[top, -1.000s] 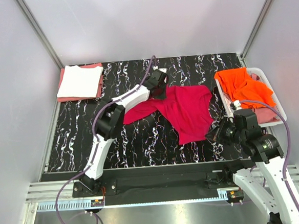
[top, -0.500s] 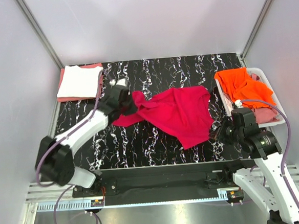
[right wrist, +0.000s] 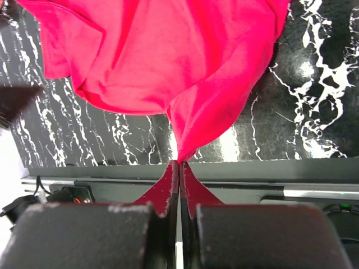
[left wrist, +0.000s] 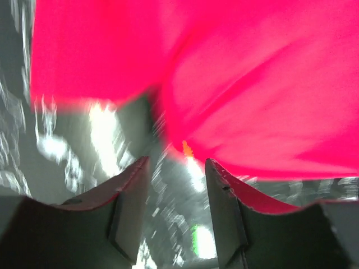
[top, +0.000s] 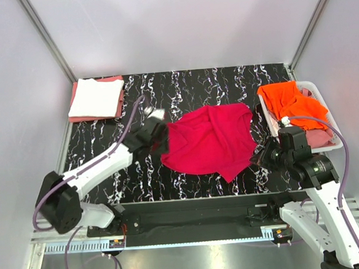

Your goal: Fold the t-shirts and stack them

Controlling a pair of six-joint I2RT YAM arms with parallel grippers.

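Observation:
The crimson-red t-shirt (top: 208, 142) lies crumpled in the middle of the black marbled table (top: 225, 82). My left gripper (top: 156, 133) sits at its left edge, open, with only table showing between the fingers (left wrist: 132, 190) and the red cloth (left wrist: 252, 84) just beyond their tips. My right gripper (top: 259, 159) is shut on the shirt's near right corner (right wrist: 188, 140), which it pulls into a tight point. A folded white t-shirt (top: 95, 96) rests on a salmon-pink one (top: 120, 99) at the back left. An orange t-shirt (top: 291, 105) is heaped in the basket.
A white perforated basket (top: 328, 123) stands at the table's right edge, with pink cloth (top: 320, 138) under the orange one. Grey walls close in the table on three sides. A metal rail (top: 191, 217) runs along the near edge.
My left gripper has let go of the red shirt and opened, after carrying it left and toward the front. The shirt has dropped into a narrower heap. The right gripper keeps its hold.

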